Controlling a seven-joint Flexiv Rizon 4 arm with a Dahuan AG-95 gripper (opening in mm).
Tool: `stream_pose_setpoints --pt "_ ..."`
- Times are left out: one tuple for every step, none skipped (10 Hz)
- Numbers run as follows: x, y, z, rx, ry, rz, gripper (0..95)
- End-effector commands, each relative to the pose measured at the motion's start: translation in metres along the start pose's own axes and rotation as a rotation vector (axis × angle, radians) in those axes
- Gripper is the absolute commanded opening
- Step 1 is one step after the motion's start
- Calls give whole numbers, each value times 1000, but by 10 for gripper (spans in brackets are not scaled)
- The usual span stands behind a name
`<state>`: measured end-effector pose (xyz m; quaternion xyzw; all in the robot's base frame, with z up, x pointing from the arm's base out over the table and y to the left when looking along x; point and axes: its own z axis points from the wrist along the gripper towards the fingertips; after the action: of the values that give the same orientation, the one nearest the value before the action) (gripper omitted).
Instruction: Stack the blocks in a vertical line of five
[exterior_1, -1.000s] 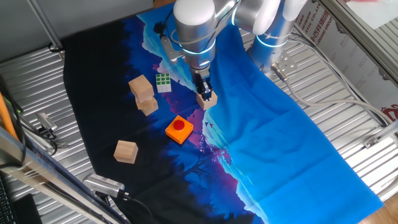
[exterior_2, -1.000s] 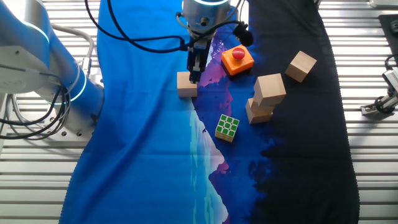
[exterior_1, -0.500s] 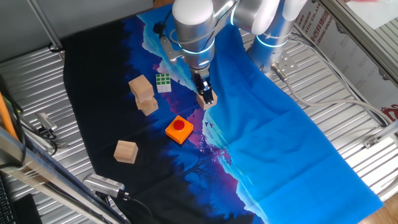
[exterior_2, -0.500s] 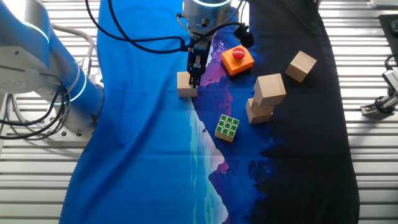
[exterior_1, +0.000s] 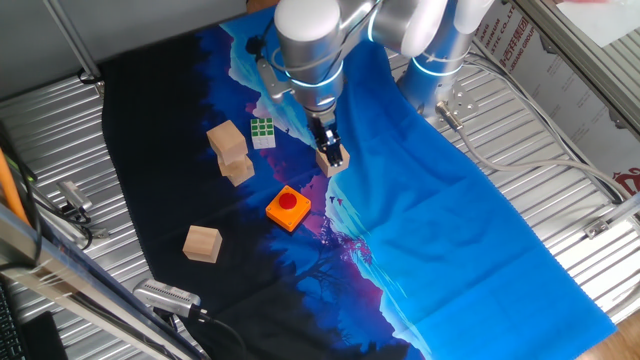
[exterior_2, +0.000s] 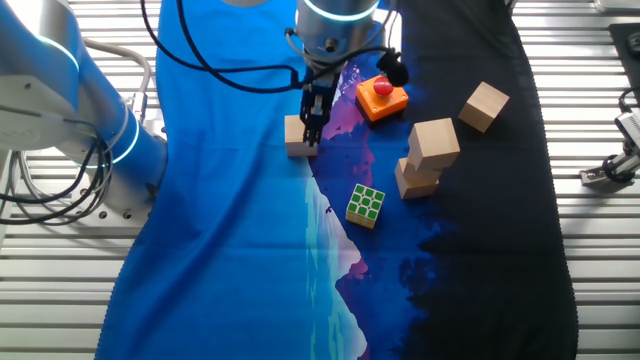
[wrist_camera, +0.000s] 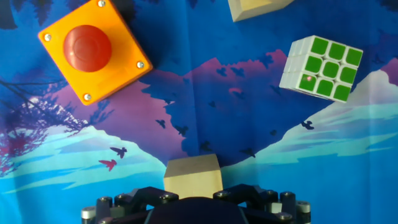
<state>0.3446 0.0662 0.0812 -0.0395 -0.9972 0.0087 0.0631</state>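
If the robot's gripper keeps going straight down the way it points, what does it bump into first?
The wooden block right under it. The gripper points down at that block, though exact contact between its fingers and the block is hard to judge. Below the block lies only the blue cloth.

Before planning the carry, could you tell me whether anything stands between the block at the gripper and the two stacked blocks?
The puzzle cube sits near that path, between the block at the gripper and the two stacked blocks, slightly to one side. The orange button box lies to the other side. Lifting the block should clear both.
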Motion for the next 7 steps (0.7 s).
stream_pose_setpoints --pt "-1 -3 5 -5 -1 -6 950" --pt "-1 -4 7 -10 2 -7 950" --pt "-1 -4 10 -13 5 -8 950" --pt "-2 -4 12 -18 7 -10 950" --pt "-2 -4 16 -20 8 -12 950" --pt "-2 -4 18 -23 10 -13 950" --pt "-2 -4 19 -22 11 -12 950"
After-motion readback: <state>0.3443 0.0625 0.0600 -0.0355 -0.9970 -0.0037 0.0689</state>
